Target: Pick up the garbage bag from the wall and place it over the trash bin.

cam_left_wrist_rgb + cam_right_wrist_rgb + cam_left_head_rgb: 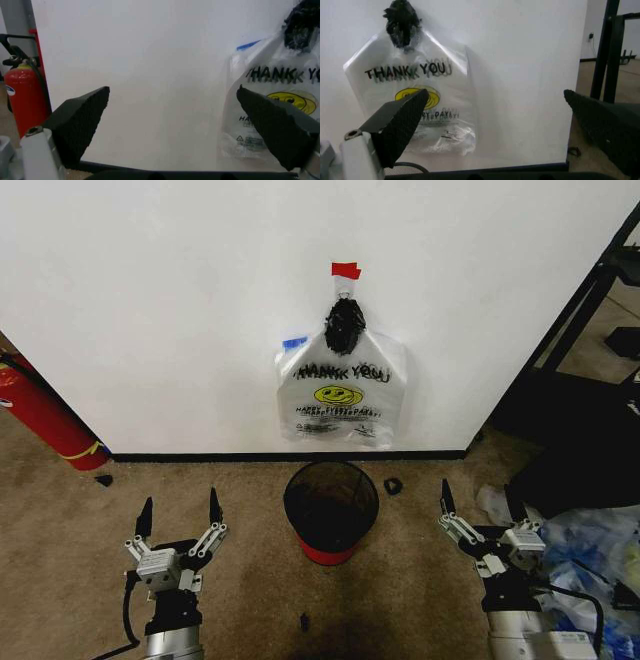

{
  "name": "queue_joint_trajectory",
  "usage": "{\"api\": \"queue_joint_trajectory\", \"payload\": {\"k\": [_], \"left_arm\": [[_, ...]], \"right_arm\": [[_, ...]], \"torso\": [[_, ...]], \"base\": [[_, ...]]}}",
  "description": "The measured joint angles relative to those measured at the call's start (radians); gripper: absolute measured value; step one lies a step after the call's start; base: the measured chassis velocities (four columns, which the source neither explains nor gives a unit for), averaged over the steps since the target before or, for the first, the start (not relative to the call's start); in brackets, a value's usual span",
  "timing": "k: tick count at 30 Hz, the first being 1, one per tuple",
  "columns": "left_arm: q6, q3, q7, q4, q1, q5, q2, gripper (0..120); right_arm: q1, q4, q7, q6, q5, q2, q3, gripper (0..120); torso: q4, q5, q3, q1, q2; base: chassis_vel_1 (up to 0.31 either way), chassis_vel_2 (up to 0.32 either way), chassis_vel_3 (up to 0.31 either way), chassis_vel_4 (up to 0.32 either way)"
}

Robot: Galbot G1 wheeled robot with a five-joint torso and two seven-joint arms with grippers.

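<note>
The plain white painted wall [180, 300] with its black baseboard [200, 456] stands across the far side of the brown carpeted floor [70, 520]. On it hangs the garbage bag [340, 392], a thin see-through white plastic bag printed with black "THANK YOU" lettering and a yellow smiley face, gathered at its top under a dark knot [344, 323] just below a small piece of red tape [346, 270]; a blue patch shows at its upper left corner. A red fire extinguisher [45, 418] leans at the wall's left end. On the floor directly beneath the bag, near the baseboard, stands the small round black wire-mesh trash bin [331, 508] with a red base. The left pincer [180, 518] hovers high above the floor to the left of the bin, its black fingers spread wide apart and holding nothing. The right pincer [480, 515] hovers to the right of the bin, likewise spread open and empty, beside a heap of crumpled plastic bags [590, 550].
</note>
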Motion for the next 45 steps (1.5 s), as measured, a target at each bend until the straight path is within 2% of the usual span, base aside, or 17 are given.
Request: {"api": "queue_joint_trajectory", "payload": {"k": [7,16,19,21,23,26,27,33,34,40,45], "left_arm": [[0.0,-0.001,0.0,-0.005,0.008,0.001,-0.001,100],[0.006,-0.004,-0.001,0.002,0.005,0.002,0.008,100],[0.024,0.005,0.001,0.019,-0.01,0.001,0.027,100],[0.025,0.006,0.001,0.023,-0.007,0.002,0.027,100],[0.023,0.005,0.001,0.027,0.007,0.01,0.015,100],[0.021,-0.005,-0.001,0.021,0.016,0.019,0.002,100],[0.021,-0.005,-0.001,0.021,0.016,0.019,0.002,100],[0.024,-0.036,-0.007,-0.017,0.032,0.023,-0.02,100],[0.024,-0.036,-0.007,-0.017,0.032,0.023,-0.02,100],[0.013,-0.046,-0.016,-0.04,0.067,0.049,-0.06,100],[0.0,-0.046,-0.021,-0.044,0.08,0.065,-0.082,100]], "right_arm": [[0.044,-0.027,0.001,-0.021,0.007,-0.015,-0.015,100],[0.214,-0.121,-0.026,-0.054,0.064,-0.038,-0.037,100],[0.286,-0.168,-0.038,-0.061,0.078,-0.056,-0.037,100],[0.321,-0.188,-0.038,-0.067,0.078,-0.062,-0.043,100],[0.404,-0.234,-0.038,-0.08,0.077,-0.076,-0.07,100],[0.518,-0.301,-0.04,-0.094,0.076,-0.095,-0.126,100],[0.518,-0.301,-0.04,-0.094,0.076,-0.095,-0.126,100],[0.759,-0.458,-0.056,-0.104,0.094,-0.121,-0.281,100],[0.759,-0.458,-0.056,-0.104,0.094,-0.121,-0.281,100],[0.969,-0.623,-0.051,-0.107,0.097,-0.094,-0.396,100],[1.049,-0.678,-0.04,-0.108,0.086,-0.069,-0.422,100]], "torso": [[-0.0001,0.0,0.0,0.0,0.0],[0.0002,0.0,0.0,0.0,0.0],[-0.0011,-0.0002,0.0,0.0,0.0],[-0.0005,-0.0001,0.0,0.0,0.0],[0.0003,0.0,0.0,0.0,0.0],[0.0002,0.0,0.0,0.0,0.0],[0.0002,0.0,0.0,0.0,0.0],[0.0001,0.0,0.0,0.0,0.0],[0.0001,0.0,0.0,0.0,0.0],[0.0,-0.0001,0.0,0.0,0.0],[0.0001,-0.0001,0.0,0.0,0.0]], "base": [[0.0,0.0,0.0,0.0],[0.0,0.0,0.0,0.0],[0.0,0.0,0.0,0.0],[0.0,0.0,0.0,0.0],[0.0,0.0,0.0,0.0],[0.0,0.0,0.0,0.0],[0.0,0.0,0.0,0.0],[0.0,0.0,0.0,0.0],[0.0,0.0,0.0,0.0],[0.0,0.0,0.0,0.0],[0.0,0.0,0.0,0.0]]}}
